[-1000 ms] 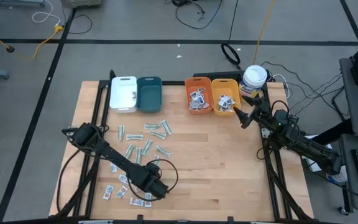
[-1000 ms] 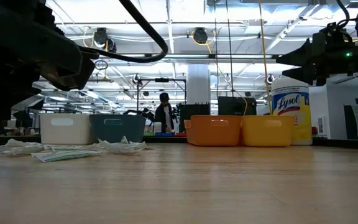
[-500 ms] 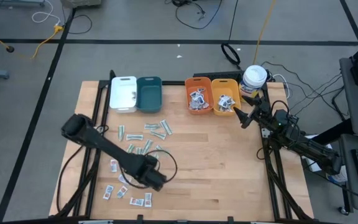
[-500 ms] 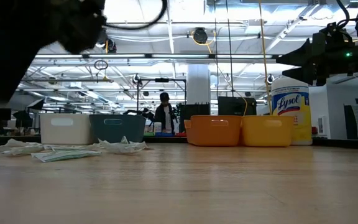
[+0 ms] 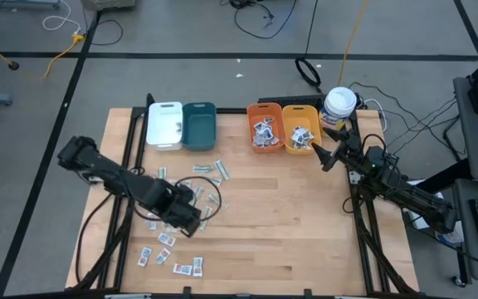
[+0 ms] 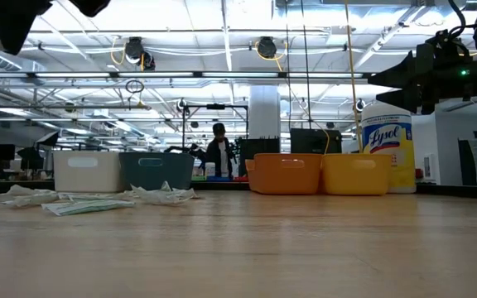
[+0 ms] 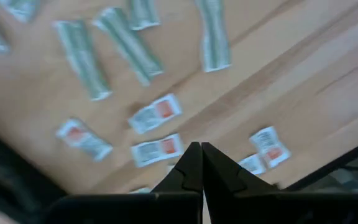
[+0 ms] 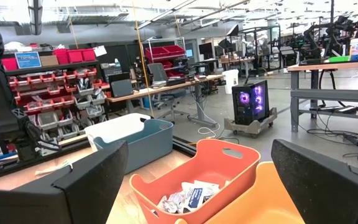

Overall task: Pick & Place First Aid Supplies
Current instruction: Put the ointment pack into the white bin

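The first aid supplies lie loose on the wooden table. Pale-green strips (image 5: 210, 172) (image 7: 129, 45) are spread in front of the white and teal bins. Small white packets with red print (image 5: 187, 267) (image 7: 156, 114) lie by the table's near left edge. My left gripper (image 5: 187, 221) (image 7: 201, 149) hangs high above these packets, pointing down and shut, with nothing showing between its fingertips. My right gripper (image 5: 322, 155) stands open in the air at the far right, beside the yellow bin (image 5: 300, 129), and touches nothing.
At the far edge stand a white bin (image 5: 165, 124), a teal bin (image 5: 199, 124), an orange bin (image 5: 265, 127) and the yellow bin, the last two holding packets. A white canister (image 5: 339, 106) stands beyond them. Bare wood lies in the middle and near right (image 5: 305, 232).
My left gripper has risen from just above the red-print packets near the front edge and drawn back toward the table's far left. In the low view its arm has lifted almost out of the picture. The packets on the table lie as before.
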`<action>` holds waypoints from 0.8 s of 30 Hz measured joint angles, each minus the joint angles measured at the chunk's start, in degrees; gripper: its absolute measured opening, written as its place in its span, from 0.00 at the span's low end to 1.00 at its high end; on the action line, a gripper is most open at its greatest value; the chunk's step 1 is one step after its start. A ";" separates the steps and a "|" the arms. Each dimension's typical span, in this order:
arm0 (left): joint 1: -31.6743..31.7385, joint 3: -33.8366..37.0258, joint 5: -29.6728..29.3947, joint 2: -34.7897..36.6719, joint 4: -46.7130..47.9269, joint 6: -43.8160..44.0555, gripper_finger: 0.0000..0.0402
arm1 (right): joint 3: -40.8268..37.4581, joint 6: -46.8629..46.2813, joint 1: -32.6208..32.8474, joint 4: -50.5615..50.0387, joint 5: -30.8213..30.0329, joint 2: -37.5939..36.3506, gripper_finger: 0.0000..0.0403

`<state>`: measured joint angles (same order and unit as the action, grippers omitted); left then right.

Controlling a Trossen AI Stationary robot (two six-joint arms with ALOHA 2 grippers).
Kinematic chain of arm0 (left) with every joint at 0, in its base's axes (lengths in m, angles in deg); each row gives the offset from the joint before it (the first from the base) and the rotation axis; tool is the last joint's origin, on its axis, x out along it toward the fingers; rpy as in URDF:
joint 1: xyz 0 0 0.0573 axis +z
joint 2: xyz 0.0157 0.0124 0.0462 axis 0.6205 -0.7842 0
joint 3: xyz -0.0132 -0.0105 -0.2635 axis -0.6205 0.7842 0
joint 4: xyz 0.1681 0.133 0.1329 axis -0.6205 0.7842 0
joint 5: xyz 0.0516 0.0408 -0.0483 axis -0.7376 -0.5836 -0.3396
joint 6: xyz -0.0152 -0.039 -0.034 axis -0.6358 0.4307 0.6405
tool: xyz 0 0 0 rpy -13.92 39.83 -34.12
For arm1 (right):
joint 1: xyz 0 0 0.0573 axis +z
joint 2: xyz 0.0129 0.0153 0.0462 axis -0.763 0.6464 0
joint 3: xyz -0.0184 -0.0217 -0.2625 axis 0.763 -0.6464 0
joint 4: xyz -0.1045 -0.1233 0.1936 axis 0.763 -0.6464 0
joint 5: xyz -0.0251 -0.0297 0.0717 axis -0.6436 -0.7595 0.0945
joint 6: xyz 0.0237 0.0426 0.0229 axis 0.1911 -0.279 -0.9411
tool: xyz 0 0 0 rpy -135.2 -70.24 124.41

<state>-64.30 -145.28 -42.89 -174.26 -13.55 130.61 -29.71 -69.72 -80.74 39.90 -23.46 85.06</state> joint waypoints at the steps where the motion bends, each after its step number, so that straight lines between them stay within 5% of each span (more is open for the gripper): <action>1: 0.31 0.00 -0.01 0.70 1.48 -0.88 0.00 | 0.01 -0.01 0.01 0.00 -0.02 -0.01 0.97; 9: 8.96 0.00 -0.56 4.43 6.29 -11.17 0.00 | 0.01 0.00 0.00 0.00 -0.01 0.00 0.97; 24: 46.71 -0.02 -3.88 6.45 9.55 -42.31 0.00 | 0.01 0.00 0.00 -0.01 0.00 0.00 0.97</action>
<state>-17.58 -145.31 -46.77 -167.81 -4.00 88.30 -29.70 -69.72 -80.74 39.89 -23.46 85.06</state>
